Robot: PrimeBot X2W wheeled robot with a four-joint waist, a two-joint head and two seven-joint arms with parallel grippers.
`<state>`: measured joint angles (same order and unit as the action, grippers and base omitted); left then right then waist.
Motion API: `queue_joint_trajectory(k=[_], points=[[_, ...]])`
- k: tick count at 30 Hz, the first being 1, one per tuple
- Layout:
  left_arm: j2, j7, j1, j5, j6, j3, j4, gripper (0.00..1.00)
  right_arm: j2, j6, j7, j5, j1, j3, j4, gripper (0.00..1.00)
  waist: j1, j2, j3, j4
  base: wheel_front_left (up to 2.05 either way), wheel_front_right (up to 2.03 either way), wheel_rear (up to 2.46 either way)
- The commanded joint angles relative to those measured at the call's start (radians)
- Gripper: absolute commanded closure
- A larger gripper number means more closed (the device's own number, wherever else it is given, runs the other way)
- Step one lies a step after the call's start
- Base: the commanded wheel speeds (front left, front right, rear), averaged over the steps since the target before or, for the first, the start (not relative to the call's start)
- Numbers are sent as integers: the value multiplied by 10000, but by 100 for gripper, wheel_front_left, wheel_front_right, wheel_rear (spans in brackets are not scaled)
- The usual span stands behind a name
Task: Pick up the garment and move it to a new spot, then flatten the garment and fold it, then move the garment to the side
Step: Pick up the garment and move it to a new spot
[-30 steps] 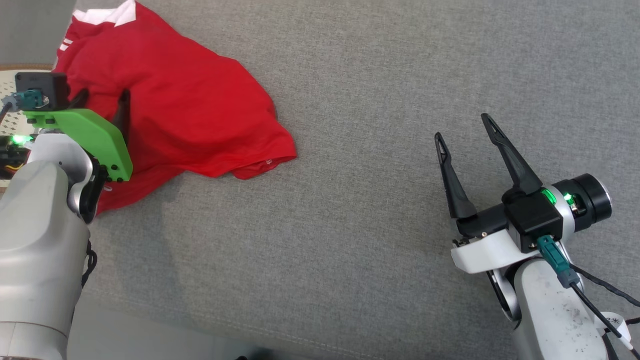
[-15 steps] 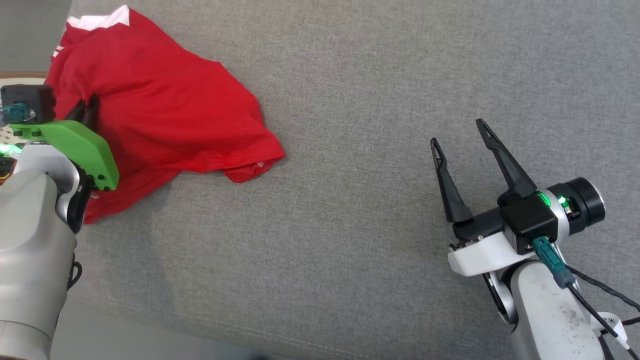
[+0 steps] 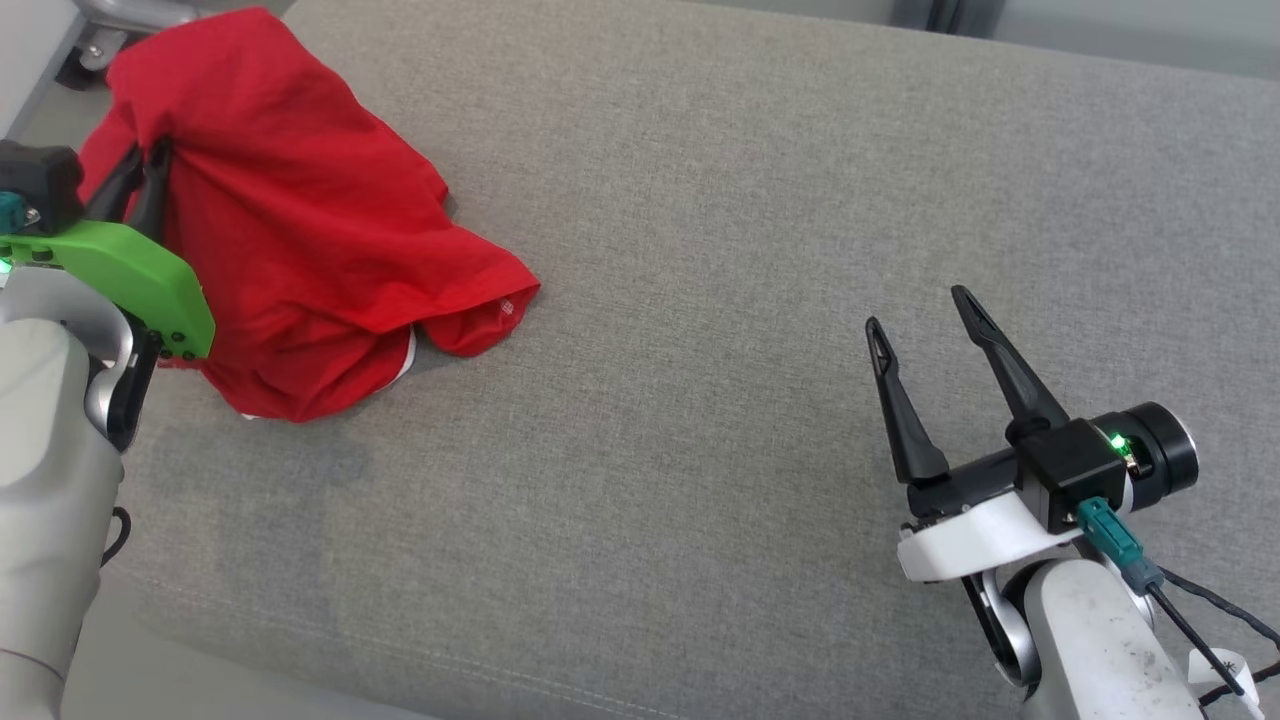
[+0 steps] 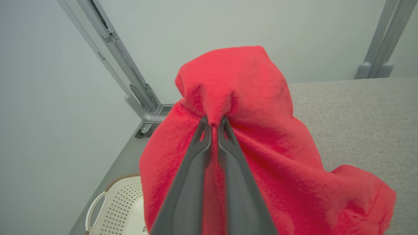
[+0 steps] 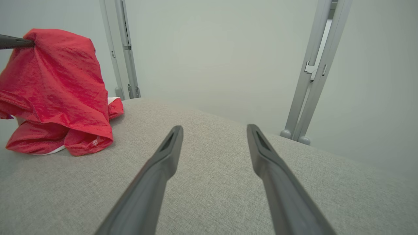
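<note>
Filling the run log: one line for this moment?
left hand: shut on red garment | right hand: open | garment: partly lifted

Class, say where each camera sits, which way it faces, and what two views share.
Head view: on the robot's head, looking down at the grey surface; left hand and right hand show.
Left wrist view: along its shut fingers, facing the red garment they pinch.
Right wrist view: along its open fingers, across the surface.
Shared: all three show the garment.

Basket (image 4: 111, 205) half behind garment (image 4: 261, 130) & off btm edge; bases of L fingers (image 3: 152, 195) behind green mount (image 3: 130, 275)
</note>
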<state>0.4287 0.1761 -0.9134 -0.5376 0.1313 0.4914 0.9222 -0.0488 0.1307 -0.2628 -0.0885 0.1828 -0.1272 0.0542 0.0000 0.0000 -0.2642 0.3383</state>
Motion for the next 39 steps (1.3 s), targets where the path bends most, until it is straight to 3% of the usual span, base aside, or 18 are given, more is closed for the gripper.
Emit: queue_joint_trajectory(k=[1,9,17,21,27,32,39], points=[[145,144,-196,47,-51,-3,-234,100,-29,-1,-32,90,-176,13,36,0,0,0,521,212,0,0,0],[76,448,290,-153,-282,-160,-2309,100,-30,-1,-32,467,-335,37,12,0,0,0,981,181,0,0,0],[-186,-287,1143,-383,-720,133,-5219,100,-33,-1,-32,604,-184,225,-78,0,0,0,1059,-622,0,0,0],[-353,-736,1495,-405,-923,436,-6439,100,-33,1,-30,595,-64,337,-100,0,0,0,1033,-1401,0,0,0],[-791,-1171,1968,-346,-1187,949,-7480,100,-30,-1,-32,721,133,520,-237,0,0,0,892,-3101,0,0,0],[-1334,-1337,2005,-340,-1299,1400,-7456,100,-21,-1,-32,824,235,885,-378,0,0,0,526,-4493,0,0,0],[-1867,-1280,1584,-143,-1472,1692,-6324,100,-21,-1,-32,1268,240,1154,-513,0,0,0,-127,-6114,0,0,0]])
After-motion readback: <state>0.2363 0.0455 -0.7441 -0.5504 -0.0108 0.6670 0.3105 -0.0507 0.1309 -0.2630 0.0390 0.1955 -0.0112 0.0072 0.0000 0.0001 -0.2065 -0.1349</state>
